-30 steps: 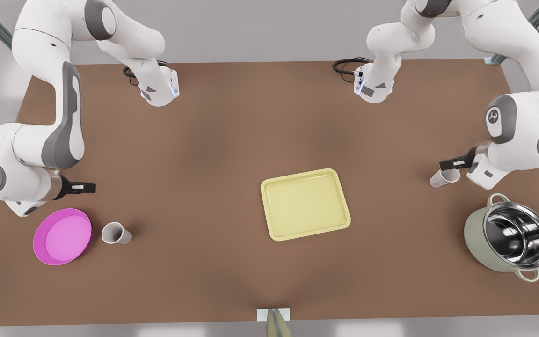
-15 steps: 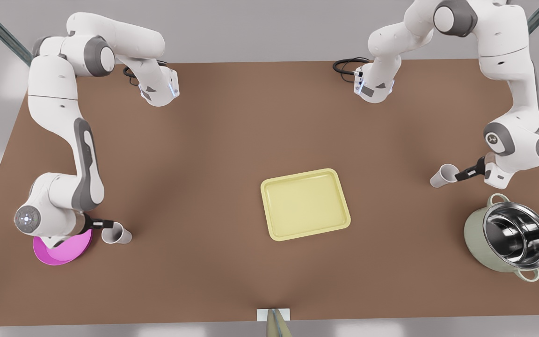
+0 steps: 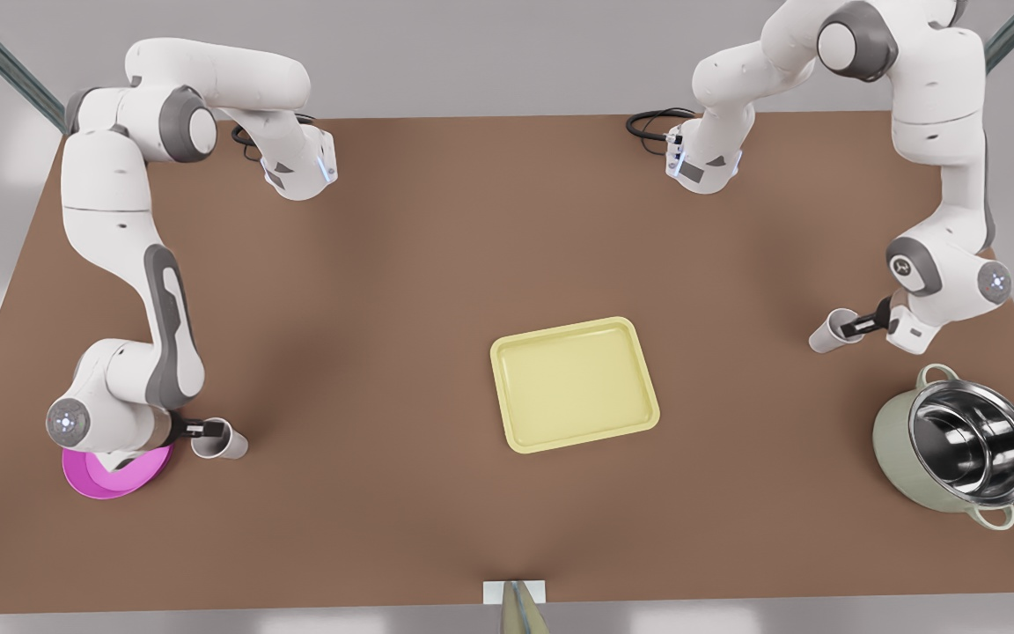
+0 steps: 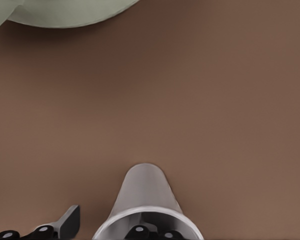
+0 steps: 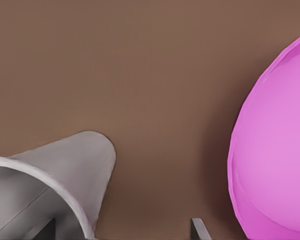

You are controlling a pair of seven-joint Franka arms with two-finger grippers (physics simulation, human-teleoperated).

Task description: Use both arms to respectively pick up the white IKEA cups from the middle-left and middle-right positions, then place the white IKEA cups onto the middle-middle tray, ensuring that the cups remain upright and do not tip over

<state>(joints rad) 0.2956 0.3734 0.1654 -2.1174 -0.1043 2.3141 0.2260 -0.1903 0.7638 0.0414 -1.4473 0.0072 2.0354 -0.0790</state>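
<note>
One white cup (image 3: 826,335) stands on the table at the front view's right. My left gripper (image 3: 857,326) is at its rim, open, one finger inside the cup (image 4: 142,195) and the other outside its wall. At the front view's left stands the other white cup (image 3: 227,443), next to a pink dish. My right gripper (image 3: 205,431) is open over that cup's rim, with one finger inside the cup (image 5: 75,160) and one outside. Between the two cups, nearer the front, the pale yellow tray (image 3: 573,384) lies with nothing on it.
The round pink dish (image 3: 120,471) lies partly under the right arm's wrist, close to that cup; its rim (image 5: 275,165) is near the outer finger. A large steel pot (image 3: 956,447) stands in front of the left gripper. Both arm bases sit at the table's far edge.
Both grippers came down from beside and above the cups to the cups' rims, each with a finger inside its cup. The cups have stayed in place.
</note>
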